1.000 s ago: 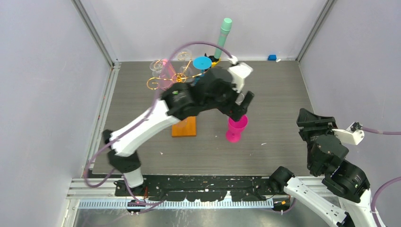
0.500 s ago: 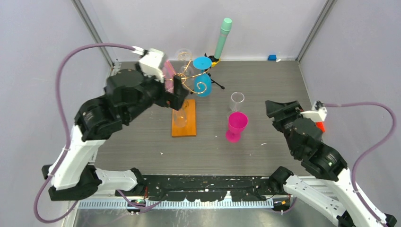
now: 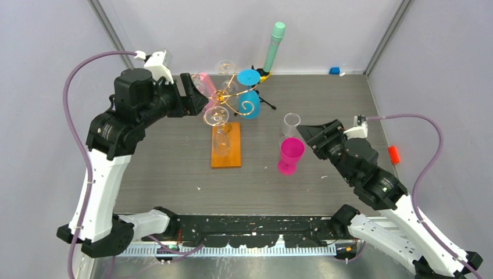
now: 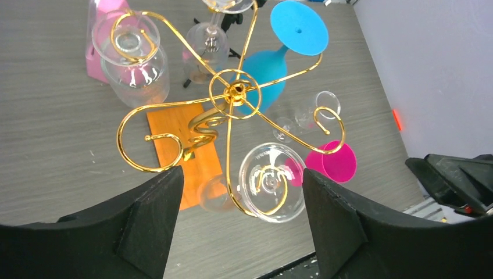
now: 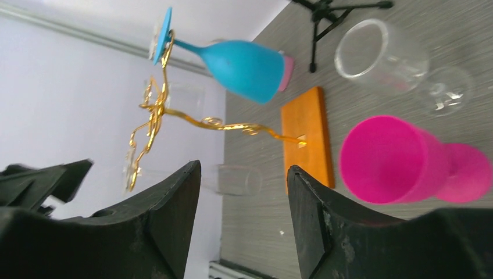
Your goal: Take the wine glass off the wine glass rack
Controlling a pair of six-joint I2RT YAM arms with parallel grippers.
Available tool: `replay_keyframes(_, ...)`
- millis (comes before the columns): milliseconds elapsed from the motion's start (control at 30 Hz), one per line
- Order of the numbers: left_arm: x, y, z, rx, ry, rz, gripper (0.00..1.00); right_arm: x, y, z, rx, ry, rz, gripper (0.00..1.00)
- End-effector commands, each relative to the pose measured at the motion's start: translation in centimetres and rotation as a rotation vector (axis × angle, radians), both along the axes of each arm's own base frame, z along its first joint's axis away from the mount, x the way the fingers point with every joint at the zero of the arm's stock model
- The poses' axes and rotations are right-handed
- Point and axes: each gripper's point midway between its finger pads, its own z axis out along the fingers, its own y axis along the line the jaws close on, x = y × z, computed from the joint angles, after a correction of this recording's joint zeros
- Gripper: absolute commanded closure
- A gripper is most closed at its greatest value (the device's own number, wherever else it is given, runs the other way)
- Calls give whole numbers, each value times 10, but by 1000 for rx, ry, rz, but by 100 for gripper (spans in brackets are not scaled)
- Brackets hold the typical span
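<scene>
Wine glass rack (image 3: 228,103) stands left of centre on the grey worktop (image 3: 174,174), its gold scroll arms spreading from a hub above the orange-brown base (image 3: 228,156). Several glasses hang upside down from it by their feet. A clear wine glass (image 4: 271,181) hangs on the near arm, a blue glass (image 4: 268,68) on the right, and another clear glass (image 4: 132,58) with a pink block (image 4: 103,35) behind it on the left.

The left hand (image 3: 196,96) hovers high at the rack's left side, fingers spread and holding nothing; from its camera the curled wire crosses in front of the near glass.

The right hand (image 3: 309,136) hovers high to the right, also spread and empty. Between it and the rack stand two upright glasses – a magenta glass (image 3: 290,153) just in front of its fingers and a small clear glass (image 3: 290,123) just behind that.

A black tripod (image 3: 263,75) carrying a mint-green cylinder (image 3: 274,46) stands at the far edge, close behind the blue glass. A small blue object (image 3: 334,71) lies in the far right corner and a red object (image 3: 394,154) near the right edge – both well apart from the rack.
</scene>
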Motion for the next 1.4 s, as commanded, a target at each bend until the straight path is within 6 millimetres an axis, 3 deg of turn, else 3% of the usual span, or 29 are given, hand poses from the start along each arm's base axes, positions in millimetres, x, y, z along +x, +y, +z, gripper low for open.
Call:
replay_keyframes(0, -1, -13, -3, -103, 68, -108, 24, 5, 48, 12, 160, -50, 168, 39)
replay_keyframes(100, 3, -4, -3, -99, 44, -88, 24, 16, 83, 17, 251, -64, 262, 39)
replay_keyframes(133, 2, -2, -2, -97, 32, -88, 23, 15, 94, 32, 306, -97, 310, 39)
replay_keyframes(167, 1, -1, -1, -93, 18, -90, 22, 20, 107, 29, 312, -75, 345, 39)
replay_keyframes(200, 0, 0, -1, -87, 7, -91, 21, 20, 115, 42, 359, -106, 381, 40)
replay_keyframes(267, -1, 5, 0, -72, -13, -76, 19, 27, 142, 45, 392, -101, 453, 42)
replay_keyframes(367, -4, 11, 1, -65, -47, -52, 18, 29, 166, 68, 438, -151, 507, 44)
replay_keyframes(533, -5, 24, -4, -43, -82, 7, 17, 32, 202, 72, 441, -141, 538, 43)
replay_keyframes(767, -7, 42, -11, 7, -103, 83, 16, 29, 212, 73, 438, -137, 472, 45)
replay_keyframes(933, -8, 46, -14, 18, -104, 97, 15, 30, 215, 85, 413, -155, 452, 45)
replay_keyframes(1033, -10, 47, -13, 20, -112, 100, 14, 33, 223, 77, 365, -120, 448, 45)
replay_keyframes(1367, -16, 49, -16, 27, -114, 98, 11, 38, 234, 61, 274, -50, 393, 63)
